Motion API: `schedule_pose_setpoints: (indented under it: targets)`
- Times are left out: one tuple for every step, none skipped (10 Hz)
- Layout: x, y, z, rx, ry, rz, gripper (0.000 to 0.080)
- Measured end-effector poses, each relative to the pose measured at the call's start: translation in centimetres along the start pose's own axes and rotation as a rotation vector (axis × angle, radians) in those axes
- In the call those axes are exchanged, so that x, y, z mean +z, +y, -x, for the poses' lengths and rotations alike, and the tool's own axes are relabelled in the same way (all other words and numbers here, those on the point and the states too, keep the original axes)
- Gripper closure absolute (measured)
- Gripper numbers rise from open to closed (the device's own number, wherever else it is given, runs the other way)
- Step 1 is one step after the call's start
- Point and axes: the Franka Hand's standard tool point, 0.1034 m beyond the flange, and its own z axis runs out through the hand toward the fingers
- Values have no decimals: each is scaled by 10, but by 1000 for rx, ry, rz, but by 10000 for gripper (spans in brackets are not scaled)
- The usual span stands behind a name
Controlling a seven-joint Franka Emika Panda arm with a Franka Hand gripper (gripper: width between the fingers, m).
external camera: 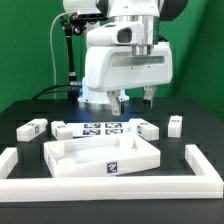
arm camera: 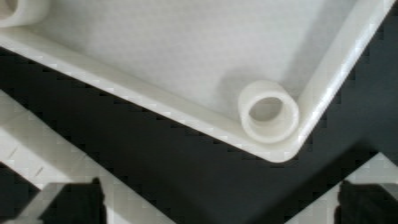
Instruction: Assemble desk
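The white desk top panel [external camera: 105,157] lies rim-up at the front of the black table, a tag on its front rim. Several short white block legs lie behind it: two at the exterior view's left [external camera: 33,127] [external camera: 62,130] and two at its right [external camera: 149,128] [external camera: 175,123]. My gripper [external camera: 134,100] hangs open and empty above a corner of the top panel. In the wrist view the gripper [arm camera: 217,205] looks down on a corner of the top panel [arm camera: 160,50] with a round socket [arm camera: 267,108]. The dark fingertips [arm camera: 63,205] stand wide apart with nothing between them.
The marker board [external camera: 103,128] lies flat behind the top panel between the legs. Long low white border bars run along the exterior view's left [external camera: 18,165], right [external camera: 205,165] and front [external camera: 110,193]. The robot's base stands at the back.
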Motion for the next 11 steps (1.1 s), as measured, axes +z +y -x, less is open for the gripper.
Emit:
schedule_pose_setpoints:
  targets:
    - [0, 0, 0, 0, 0, 0, 150]
    - [0, 0, 0, 0, 0, 0, 150]
    - [0, 0, 0, 0, 0, 0, 150]
    - [0, 0, 0, 0, 0, 0, 150]
    - [0, 0, 0, -1, -1, 0, 150]
    - [1, 0, 0, -7, -1, -1, 150]
    - [2, -2, 13, -140, 12, 13, 150]
    - [3, -2, 32, -231, 10, 16, 150]
    - [4, 1, 47, -373, 15, 30, 150]
    - [7, 2, 58, -564, 12, 50, 150]
    - [9, 0, 63, -572, 29, 69, 150]
